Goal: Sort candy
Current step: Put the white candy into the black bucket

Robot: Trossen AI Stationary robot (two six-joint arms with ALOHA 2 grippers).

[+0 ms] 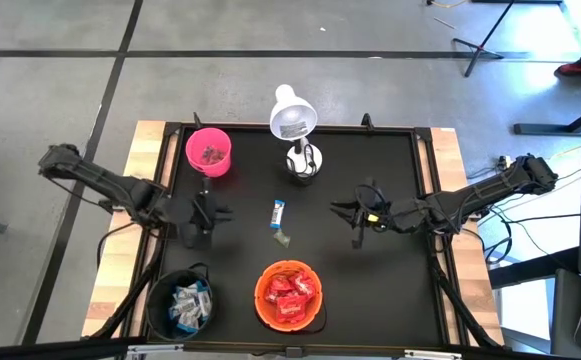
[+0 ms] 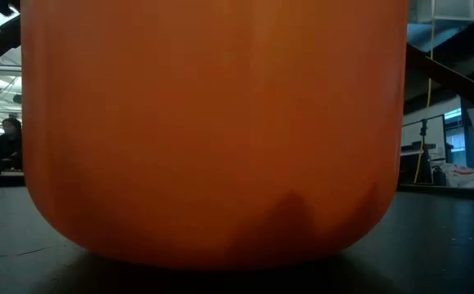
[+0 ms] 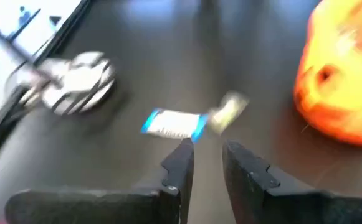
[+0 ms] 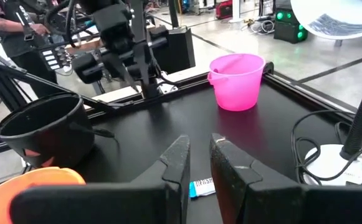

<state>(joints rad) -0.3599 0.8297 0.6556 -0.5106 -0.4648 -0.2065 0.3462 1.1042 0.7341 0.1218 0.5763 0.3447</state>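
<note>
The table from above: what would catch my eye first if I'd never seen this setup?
Probably the orange bowl at the near edge, heaped with red candy, and the pink cup at the far left by a white lamp. Between the left gripper and the right gripper, two loose sweets lie mid-table: a blue-and-white candy and a pale one. A black bowl holds silvery ones.

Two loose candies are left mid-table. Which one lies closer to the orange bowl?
The small pale candy. It lies just on the orange bowl's side of the blue-and-white candy, which lies nearer the lamp.
</note>
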